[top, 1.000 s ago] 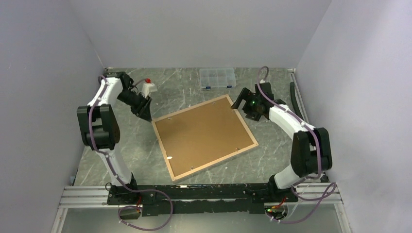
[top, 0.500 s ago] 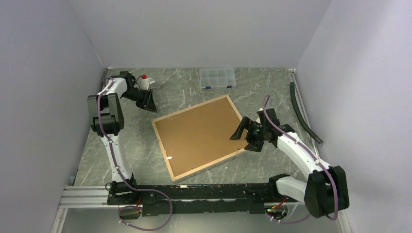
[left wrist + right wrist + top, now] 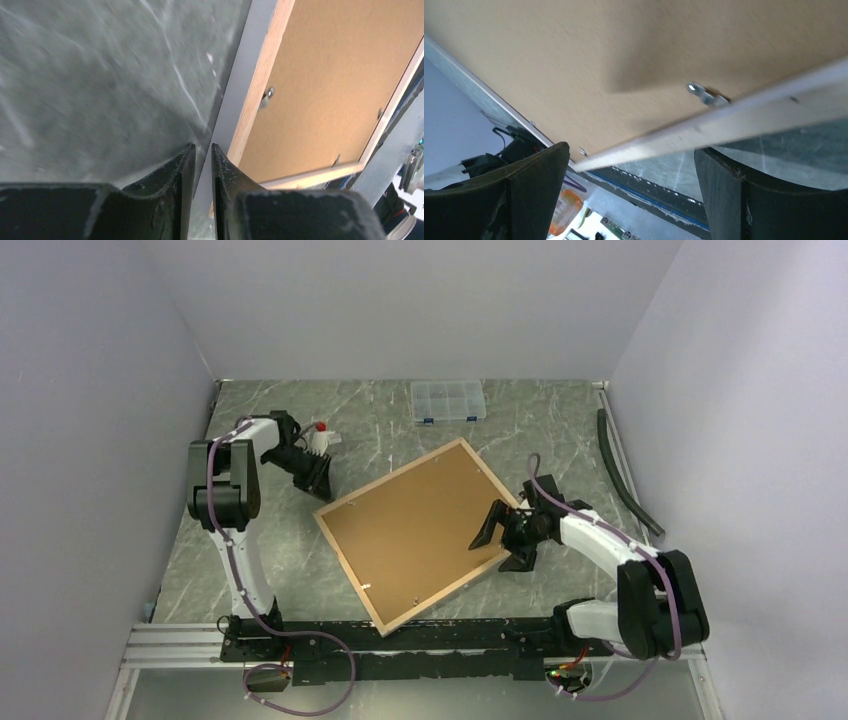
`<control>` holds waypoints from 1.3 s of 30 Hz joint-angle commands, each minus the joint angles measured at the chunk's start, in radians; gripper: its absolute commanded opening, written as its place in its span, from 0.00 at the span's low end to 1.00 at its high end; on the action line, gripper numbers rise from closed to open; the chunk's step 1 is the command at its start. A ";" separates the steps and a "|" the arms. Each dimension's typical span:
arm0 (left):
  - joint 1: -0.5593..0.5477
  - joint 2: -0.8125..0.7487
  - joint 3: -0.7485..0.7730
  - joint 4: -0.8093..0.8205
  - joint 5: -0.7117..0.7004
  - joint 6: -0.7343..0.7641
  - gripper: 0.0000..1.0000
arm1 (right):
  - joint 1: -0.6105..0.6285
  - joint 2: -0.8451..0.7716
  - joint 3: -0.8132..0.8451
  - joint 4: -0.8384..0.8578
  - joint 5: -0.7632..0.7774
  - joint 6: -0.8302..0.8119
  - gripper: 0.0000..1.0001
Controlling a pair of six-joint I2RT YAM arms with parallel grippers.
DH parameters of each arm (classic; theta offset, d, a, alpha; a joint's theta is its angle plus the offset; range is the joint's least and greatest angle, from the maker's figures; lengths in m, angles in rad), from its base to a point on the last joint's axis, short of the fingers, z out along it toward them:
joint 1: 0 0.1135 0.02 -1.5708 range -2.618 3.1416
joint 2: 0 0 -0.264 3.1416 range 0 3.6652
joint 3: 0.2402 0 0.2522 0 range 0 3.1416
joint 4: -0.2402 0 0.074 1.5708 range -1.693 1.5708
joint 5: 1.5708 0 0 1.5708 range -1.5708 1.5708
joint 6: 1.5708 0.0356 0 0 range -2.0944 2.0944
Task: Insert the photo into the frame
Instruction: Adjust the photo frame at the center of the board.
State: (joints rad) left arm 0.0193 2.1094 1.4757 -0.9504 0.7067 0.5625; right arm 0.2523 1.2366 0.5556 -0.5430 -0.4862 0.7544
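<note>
Frame (image 3: 389, 474) slid nearer | right jaws spread astride edge | left jaws nearly together, wrist view; grip unclear

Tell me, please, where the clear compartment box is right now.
In the top view, the clear compartment box lies at the far edge of the table, just right of centre, beyond the frame and apart from it.
</note>
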 commanded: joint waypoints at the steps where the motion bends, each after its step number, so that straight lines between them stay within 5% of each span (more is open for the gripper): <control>1: 0.003 -0.105 -0.093 -0.090 -0.027 0.113 0.23 | 0.002 0.088 0.106 0.118 0.031 -0.025 1.00; 14: 0.003 -0.220 -0.322 -0.131 -0.001 0.235 0.24 | 0.003 0.388 0.452 0.164 0.071 -0.060 0.99; 24: 0.000 -0.155 -0.240 -0.047 0.088 0.116 0.24 | -0.005 0.540 0.638 0.215 0.113 0.006 0.98; 39: 0.130 -0.226 -0.256 -0.288 0.106 0.364 0.26 | 0.036 0.249 0.308 0.149 0.181 -0.004 0.95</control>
State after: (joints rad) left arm 0.1318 1.9560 1.2663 -1.1553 0.7887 0.8196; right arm 0.2729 1.5623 0.9195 -0.3851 -0.3214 0.7444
